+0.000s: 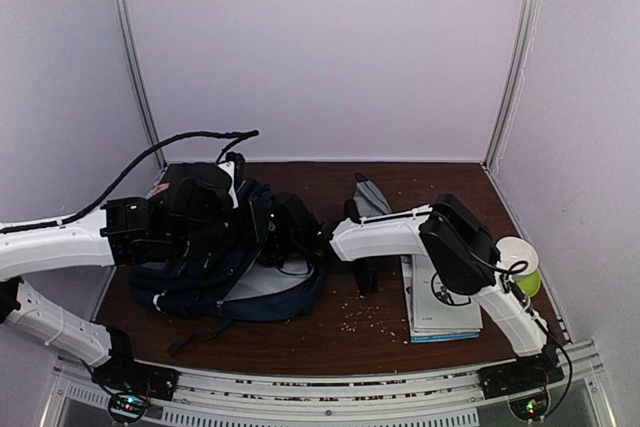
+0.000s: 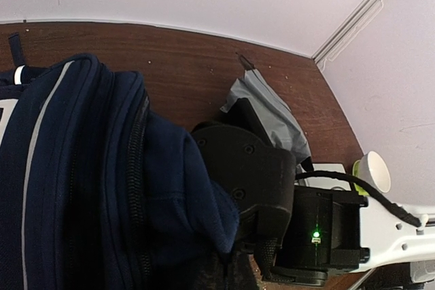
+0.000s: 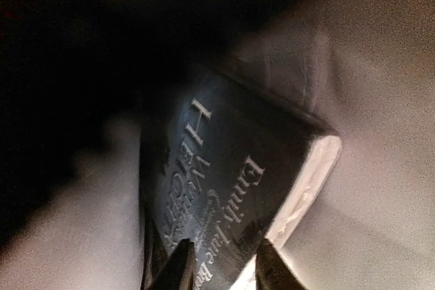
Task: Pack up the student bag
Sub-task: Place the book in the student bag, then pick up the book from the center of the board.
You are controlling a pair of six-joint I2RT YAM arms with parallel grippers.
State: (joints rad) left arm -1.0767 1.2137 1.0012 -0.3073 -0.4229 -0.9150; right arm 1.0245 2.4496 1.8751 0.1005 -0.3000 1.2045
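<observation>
The student bag (image 1: 205, 292) is a navy backpack lying at the left middle of the table, its mouth facing right; it fills the left of the left wrist view (image 2: 75, 168). My left gripper (image 1: 262, 232) is shut on a fold of the bag's blue fabric at the opening (image 2: 246, 249). My right gripper (image 1: 300, 232) reaches into the mouth. In the right wrist view its fingertips (image 3: 180, 266) stand apart over a dark book with white lettering (image 3: 231, 181), which lies on the bag's pale lining (image 3: 367, 100). The right gripper (image 3: 224, 269) looks open.
A small grey umbrella (image 1: 368, 197) lies behind the right arm, also in the left wrist view (image 2: 272, 110). White booklets (image 1: 440, 302) are stacked at the right. A white and green cup (image 1: 520, 262) stands at the right edge. Crumbs (image 1: 360, 319) dot the table.
</observation>
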